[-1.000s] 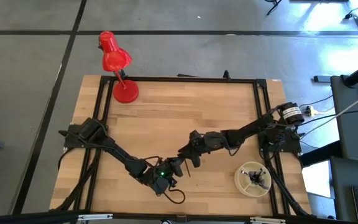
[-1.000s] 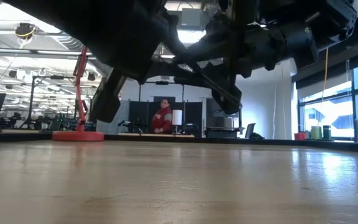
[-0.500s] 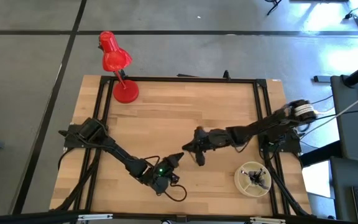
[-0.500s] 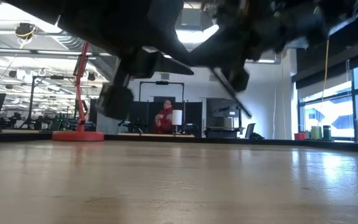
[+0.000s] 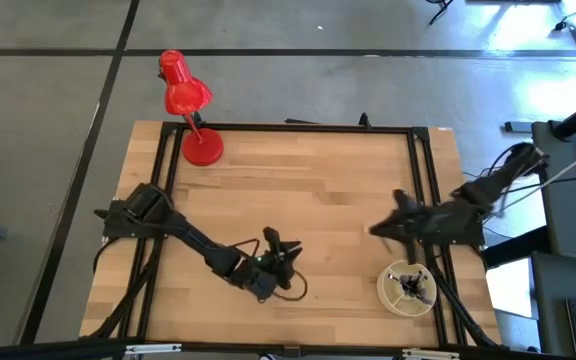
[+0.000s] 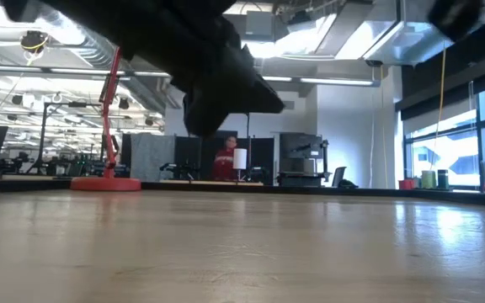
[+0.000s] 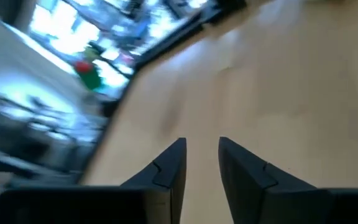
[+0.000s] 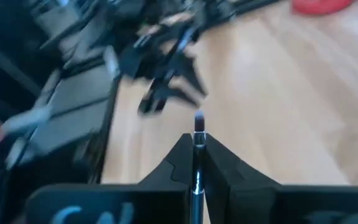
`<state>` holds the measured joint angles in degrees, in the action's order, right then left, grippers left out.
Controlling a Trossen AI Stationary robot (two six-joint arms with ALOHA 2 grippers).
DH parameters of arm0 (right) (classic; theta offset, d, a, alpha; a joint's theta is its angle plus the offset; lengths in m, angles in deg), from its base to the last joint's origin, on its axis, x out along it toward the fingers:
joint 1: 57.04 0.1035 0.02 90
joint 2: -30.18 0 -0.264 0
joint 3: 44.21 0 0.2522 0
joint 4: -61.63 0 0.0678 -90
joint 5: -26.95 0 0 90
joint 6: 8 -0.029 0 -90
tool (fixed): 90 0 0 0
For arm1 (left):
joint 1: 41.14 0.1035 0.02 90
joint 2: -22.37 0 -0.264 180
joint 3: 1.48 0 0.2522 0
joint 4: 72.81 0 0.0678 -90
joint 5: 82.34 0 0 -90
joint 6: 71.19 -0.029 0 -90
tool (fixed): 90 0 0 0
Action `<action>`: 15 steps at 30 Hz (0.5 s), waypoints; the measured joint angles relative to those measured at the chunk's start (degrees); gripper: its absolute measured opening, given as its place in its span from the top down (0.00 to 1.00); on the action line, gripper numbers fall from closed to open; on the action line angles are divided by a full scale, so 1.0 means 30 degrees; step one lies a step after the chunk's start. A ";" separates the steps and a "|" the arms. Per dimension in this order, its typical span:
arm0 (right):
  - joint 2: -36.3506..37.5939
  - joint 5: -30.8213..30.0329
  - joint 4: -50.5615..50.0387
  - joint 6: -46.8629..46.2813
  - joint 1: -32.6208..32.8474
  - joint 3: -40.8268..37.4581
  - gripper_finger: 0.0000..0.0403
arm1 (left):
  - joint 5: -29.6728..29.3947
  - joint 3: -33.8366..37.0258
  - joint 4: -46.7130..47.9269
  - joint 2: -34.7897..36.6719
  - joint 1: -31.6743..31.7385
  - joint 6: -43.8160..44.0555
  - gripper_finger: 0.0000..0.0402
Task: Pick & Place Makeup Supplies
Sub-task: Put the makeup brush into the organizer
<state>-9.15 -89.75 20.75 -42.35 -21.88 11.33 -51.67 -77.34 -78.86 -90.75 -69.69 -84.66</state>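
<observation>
My right gripper (image 5: 378,229) hangs over the table's right half, shut on one thin makeup brush (image 8: 197,134), a dark stick with a lighter tip. My left gripper (image 5: 281,246) is over the near middle of the table, open, with nothing between its fingers (image 7: 166,168). Several more brushes stand in a round pale cup (image 5: 408,288) at the near right, just nearer than my right gripper. My right gripper pinches the brush's stem (image 8: 197,152) between its two fingers. The brush lies along the fingers, and its lighter tip (image 8: 199,119) sticks out past the fingertips. The brush is lifted clear of the table.
A red desk lamp (image 5: 193,100) stands at the far left corner. The black frame rail (image 5: 423,180) runs along the table's right side. Bare wood lies between the two arms. Beyond the table a person in red (image 6: 223,160) stands in the room.
The two grippers met at the table's middle, where my right gripper took the brush from the left one. My right gripper then swung quickly toward the table's right edge with it. My left gripper let go, opened and turned a lot.
</observation>
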 joint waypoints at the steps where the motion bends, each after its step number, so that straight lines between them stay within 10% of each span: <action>1: 0.0591 0.0021 -0.0924 -0.0267 0.0734 0.0000 0.96 | 0.0955 0.0000 0.0400 0.0206 0.0226 0.0900 0.79; 15: -0.1281 -0.5878 -0.1454 -0.1052 1.0580 -0.0015 0.96 | 0.3595 0.0000 0.5817 0.1971 0.1172 0.7343 0.92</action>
<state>-12.99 -107.39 16.39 -45.51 9.86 11.29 -40.88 -77.34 -61.41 -84.83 -66.17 -62.63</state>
